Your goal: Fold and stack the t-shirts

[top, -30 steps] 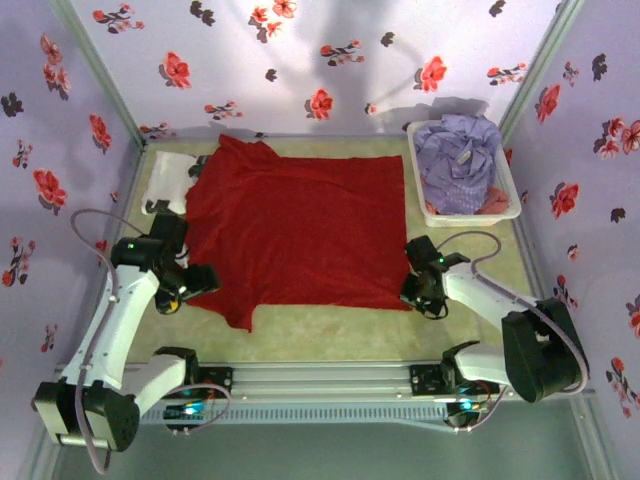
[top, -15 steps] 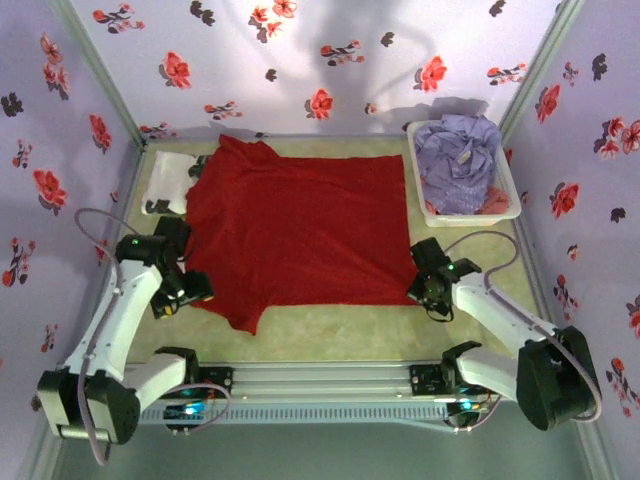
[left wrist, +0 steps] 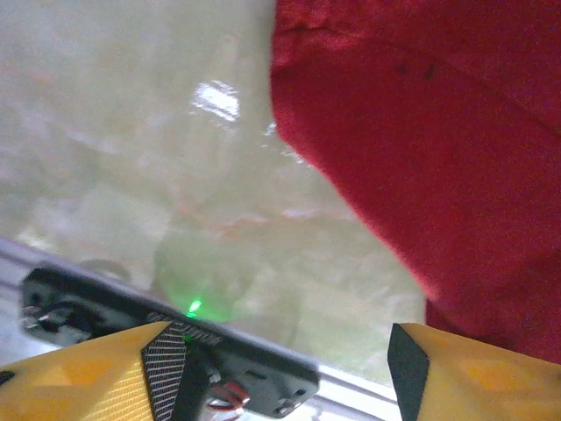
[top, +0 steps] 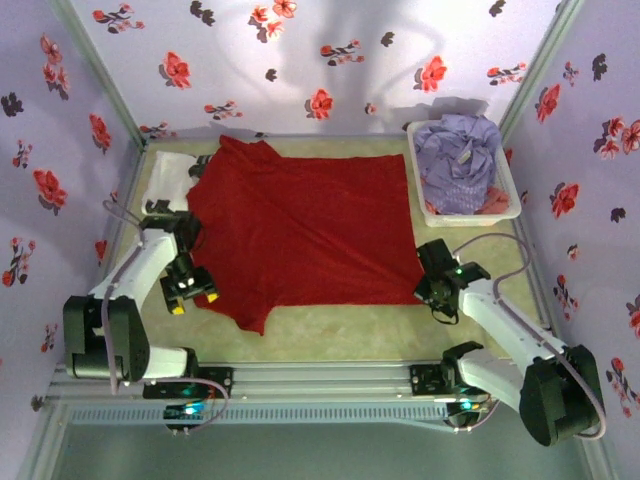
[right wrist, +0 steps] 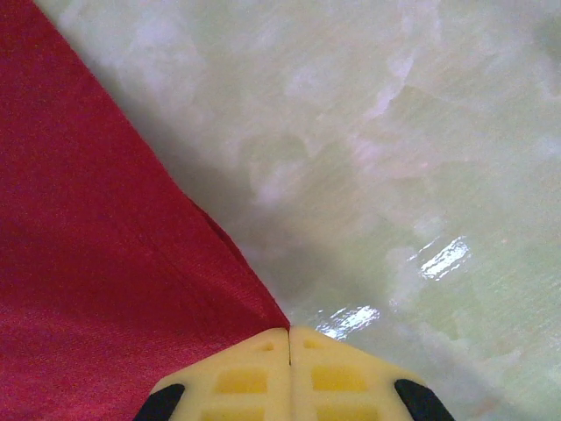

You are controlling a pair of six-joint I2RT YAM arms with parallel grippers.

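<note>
The red t-shirt (top: 300,235) is spread out mostly flat just left of the white basket (top: 417,170), with the near-left sleeve a bit rumpled. The white t-shirt (top: 170,180) with black print sits bunched well left of the basket, touching the red one's left edge. The lavender t-shirt (top: 458,150) is crumpled inside the basket.

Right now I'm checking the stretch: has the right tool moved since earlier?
Yes: the right tool, shut on the red t-shirt, has shifted right, judged against the white basket.
</note>
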